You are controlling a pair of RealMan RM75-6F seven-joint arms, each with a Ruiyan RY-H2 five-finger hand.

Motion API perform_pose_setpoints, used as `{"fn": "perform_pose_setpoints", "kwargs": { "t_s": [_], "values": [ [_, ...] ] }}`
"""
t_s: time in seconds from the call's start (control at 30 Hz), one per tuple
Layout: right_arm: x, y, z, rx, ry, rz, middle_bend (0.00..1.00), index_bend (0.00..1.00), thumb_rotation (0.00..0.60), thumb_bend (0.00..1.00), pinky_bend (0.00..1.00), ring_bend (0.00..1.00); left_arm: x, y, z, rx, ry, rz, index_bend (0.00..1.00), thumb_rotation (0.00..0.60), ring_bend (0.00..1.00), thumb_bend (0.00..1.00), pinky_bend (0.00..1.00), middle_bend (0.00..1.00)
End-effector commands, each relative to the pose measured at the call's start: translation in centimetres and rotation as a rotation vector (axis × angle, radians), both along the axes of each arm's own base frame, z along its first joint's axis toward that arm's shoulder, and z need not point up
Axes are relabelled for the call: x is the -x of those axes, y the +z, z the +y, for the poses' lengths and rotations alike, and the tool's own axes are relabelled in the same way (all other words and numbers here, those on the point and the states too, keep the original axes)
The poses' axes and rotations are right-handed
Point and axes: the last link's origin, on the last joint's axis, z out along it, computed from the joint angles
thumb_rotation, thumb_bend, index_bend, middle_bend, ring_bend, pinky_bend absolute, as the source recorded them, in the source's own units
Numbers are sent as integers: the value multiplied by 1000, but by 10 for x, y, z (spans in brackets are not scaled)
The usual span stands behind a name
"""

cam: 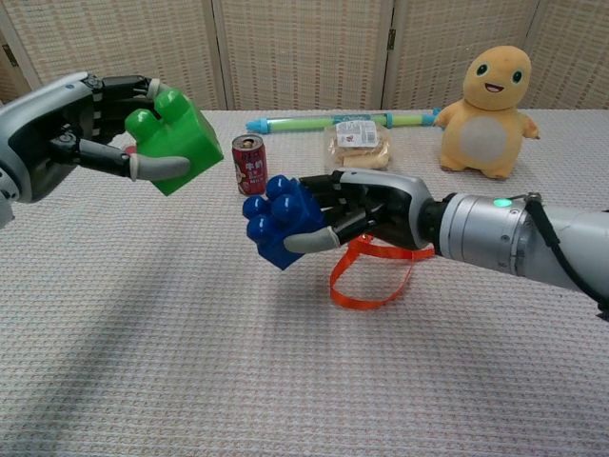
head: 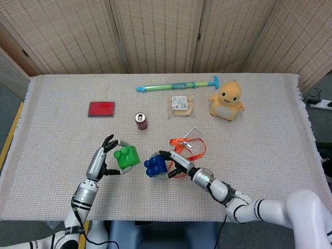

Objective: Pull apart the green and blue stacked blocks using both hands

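— Chest view: are we done splitting them?
— We judge so: our left hand (cam: 81, 129) holds the green block (cam: 176, 138), our right hand (cam: 366, 211) the blue block (cam: 281, 221), well apart above the worktop (cam: 190, 362).

Green block (cam: 176, 138) and blue block (cam: 282, 221) separated, clear gap between. Green: chunky, studs tilted up-left, held above worktop (head: 62, 150) in left robot hand (cam: 71, 129). Blue: studs facing left, tilted, held lower in right robot hand (cam: 366, 211).
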Motion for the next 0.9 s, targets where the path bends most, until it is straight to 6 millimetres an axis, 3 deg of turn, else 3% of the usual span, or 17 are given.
{"fn": "perform_pose_setpoints", "kwargs": {
  "t_s": [0.03, 0.2, 0.4, 0.9],
  "values": [
    [27, 21, -1, 102, 19, 191, 583, 759, 600, 329, 264, 455, 15, -9, -1, 32, 26, 19, 592, 600, 308, 496, 0, 827],
    [44, 36, 4, 147, 31, 337, 588, 762, 600, 329, 264, 454, 34, -25, -6, 82, 54, 34, 592, 600, 308, 496, 0, 828],
    [58, 45, 8, 158, 23, 455, 590, 764, 600, 329, 264, 453, 43, -41, -6, 74, 32, 66, 592, 600, 307, 496, 0, 828],
    [60, 52, 14, 173, 19, 583, 591, 766, 600, 328, 264, 455, 53, -74, -3, 176, 25, 44, 589, 600, 303, 495, 0, 828]
  ]
}}
